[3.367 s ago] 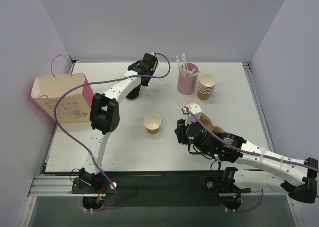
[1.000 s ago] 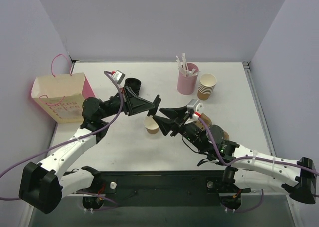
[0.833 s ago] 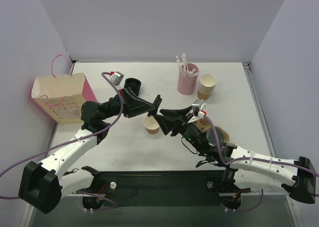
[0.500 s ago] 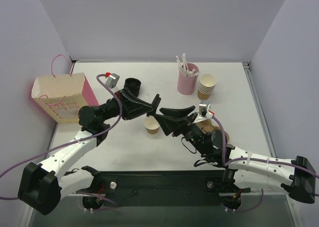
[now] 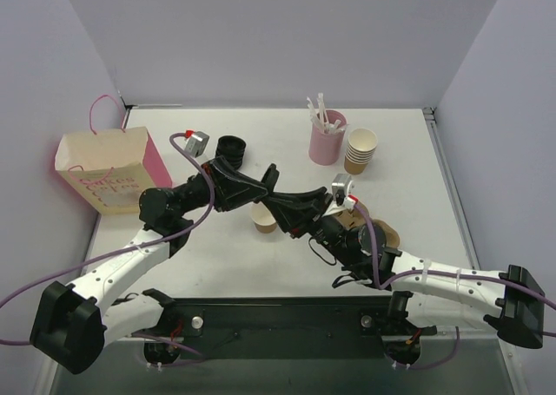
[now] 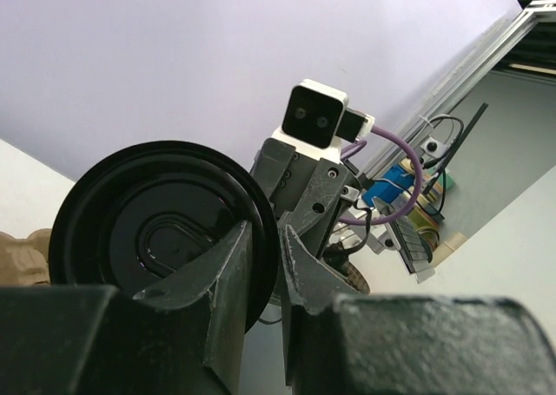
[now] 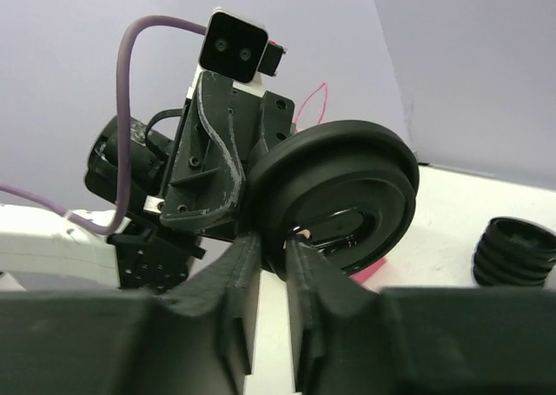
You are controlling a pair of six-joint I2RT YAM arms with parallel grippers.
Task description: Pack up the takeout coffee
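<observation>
Pinching one black lid [image 6: 148, 230] by its rim with left gripper [image 6: 265, 239] and right gripper [image 7: 273, 243], jaws narrow on it, in the air high above the paper cup [image 5: 263, 222]. Early going: not lidded, not bagged, pink bag [image 5: 104, 174] well apart at left. Noting paper cup upright on the table [image 5: 217, 265], mouth up, long axis vertical; lid on edge, faces sideways.

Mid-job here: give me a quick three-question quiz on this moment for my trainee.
1. True or false: the left gripper and the right gripper both pinch one lid.
2. The open cup on the table: A lies on its side, B stands upright, C is upside down.
3. Fill in: the pink holder stands to the ___ of the cup stack.
Key: 1 true; 2 B; 3 left.
</observation>
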